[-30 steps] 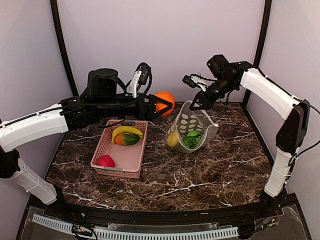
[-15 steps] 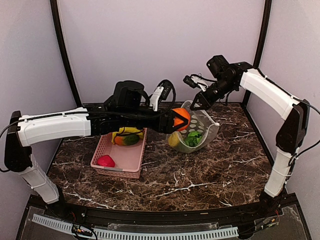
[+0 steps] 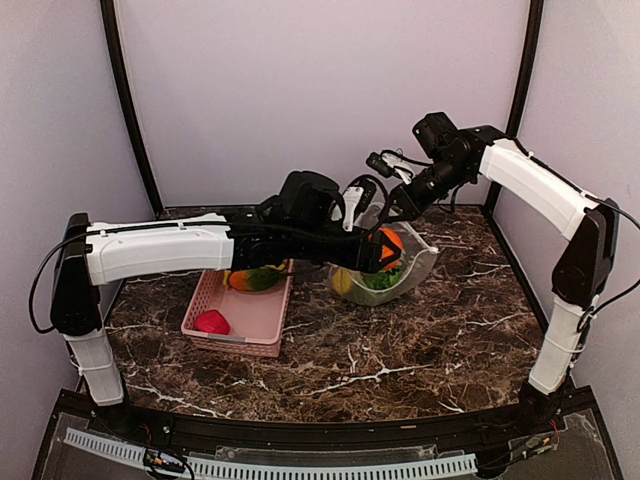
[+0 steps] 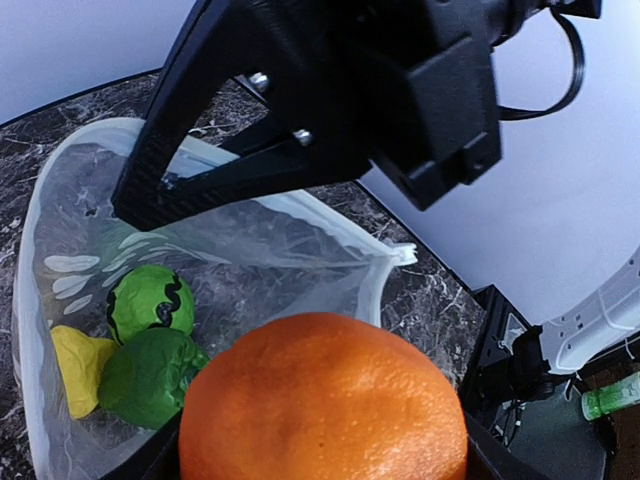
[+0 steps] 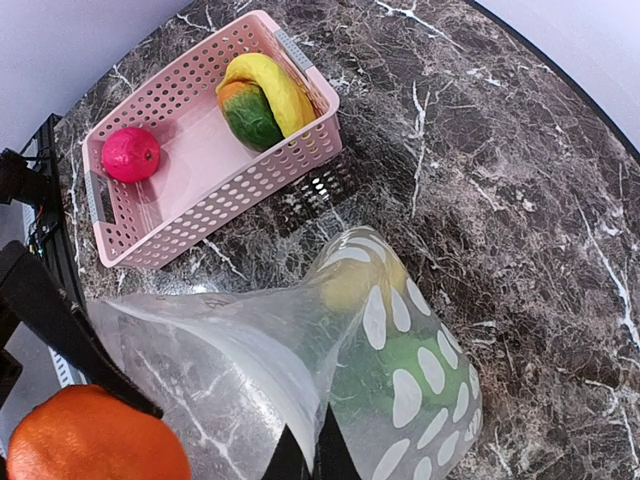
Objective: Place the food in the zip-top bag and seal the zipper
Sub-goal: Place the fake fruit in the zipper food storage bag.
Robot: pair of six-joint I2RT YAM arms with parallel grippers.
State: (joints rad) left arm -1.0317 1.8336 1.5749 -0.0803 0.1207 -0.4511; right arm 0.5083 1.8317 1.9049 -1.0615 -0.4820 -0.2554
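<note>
Marble table (image 3: 400, 350): bag (image 5: 300, 350) holds greens (image 4: 150, 375); basket (image 5: 190, 160), banana (image 5: 268, 78).

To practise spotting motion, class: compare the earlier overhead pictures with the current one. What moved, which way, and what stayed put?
The left gripper, gripping the orange throughout, carried it rightward from beyond the far corner of the pink basket to the mouth of the zip-top bag. Nothing was grabbed or released. The right gripper kept holding the bag's rim up; the basket and magenta piece stayed put.
</note>
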